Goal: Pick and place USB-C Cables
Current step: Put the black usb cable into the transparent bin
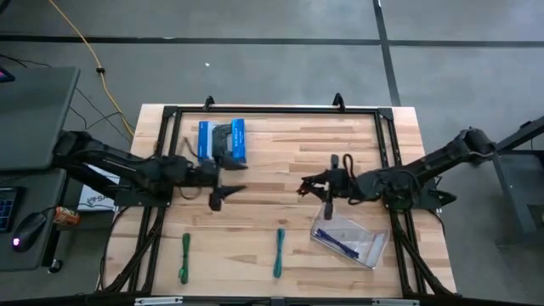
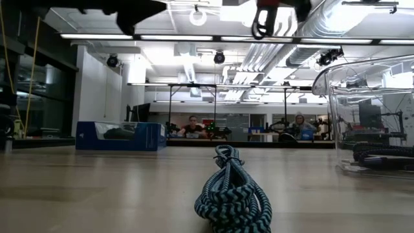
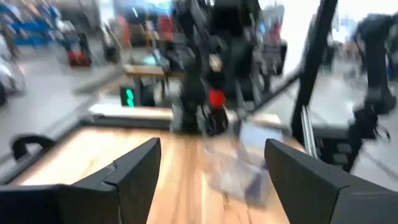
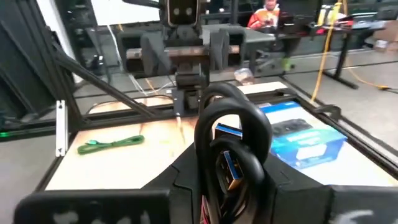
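My right tool (image 1: 327, 189) hangs above the middle of the counter (image 1: 280, 161), pinched on the black cable (image 4: 231, 152), whose loops stand up between the fingers in the right wrist view (a red band shows near the tool in the left wrist view). The clear plastic tray (image 1: 350, 240) lies just on the near side of this tool, slightly to the right, and already holds a dark bundle, probably the purple cable (image 1: 344, 246). I judge the step in hand to be carrying the black cable to that tray; the move turns on a short travel toward the near edge, then a descent inside the tray walls.

My left tool (image 1: 223, 189) hovers left of centre with its fingers spread and nothing between them. The blue box (image 1: 222, 140) lies just beyond it on the far side.

Two cables remain on the counter near its near edge: the green cable (image 1: 184, 257) at the left and the teal cable (image 1: 279, 252) near the middle. Both lie with the long axis running near to far. The left tool is nearer to the teal one.
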Available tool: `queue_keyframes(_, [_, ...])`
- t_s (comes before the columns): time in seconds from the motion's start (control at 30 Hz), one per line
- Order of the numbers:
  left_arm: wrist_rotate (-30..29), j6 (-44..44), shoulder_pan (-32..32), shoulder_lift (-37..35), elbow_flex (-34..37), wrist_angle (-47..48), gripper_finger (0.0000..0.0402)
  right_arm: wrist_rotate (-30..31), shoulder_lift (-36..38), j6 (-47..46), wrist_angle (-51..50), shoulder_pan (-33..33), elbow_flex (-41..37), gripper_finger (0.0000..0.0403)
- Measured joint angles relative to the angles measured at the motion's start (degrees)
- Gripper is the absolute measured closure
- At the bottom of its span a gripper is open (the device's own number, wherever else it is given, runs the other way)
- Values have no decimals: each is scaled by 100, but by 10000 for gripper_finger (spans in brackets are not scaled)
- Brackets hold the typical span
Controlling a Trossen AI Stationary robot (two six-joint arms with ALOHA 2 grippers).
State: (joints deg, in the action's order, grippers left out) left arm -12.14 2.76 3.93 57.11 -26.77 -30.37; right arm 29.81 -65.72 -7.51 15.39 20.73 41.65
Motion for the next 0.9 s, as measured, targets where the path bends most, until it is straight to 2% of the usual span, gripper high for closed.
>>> queue_keyframes(0.1, [-72, 5, -94, -503, 497, -581, 133, 441, 270, 2, -12, 200, -243, 331])
queue_keyframes(0.2, [100, 3, -136, -892, 768, -733, 133, 737, 578, -62, 60, 271, -547, 331])
queue_keyframes(0.4, [310, -43, -134, -1110, 805, -778, 133, 673, 1007, -149, 407, 254, -943, 331])
queue_keyframes(0.67, [267, -43, -138, -1063, 805, -789, 133, 659, 1037, -127, 416, 258, -977, 330])
queue_keyframes(0.77, [265, -43, -138, -1063, 805, -837, 133, 413, 1046, -203, 207, 256, -836, 330])
queue_keyframes(0.9, [265, -43, -138, -1063, 805, -849, 133, -619, 1151, -1453, -1678, 276, -3, 334])
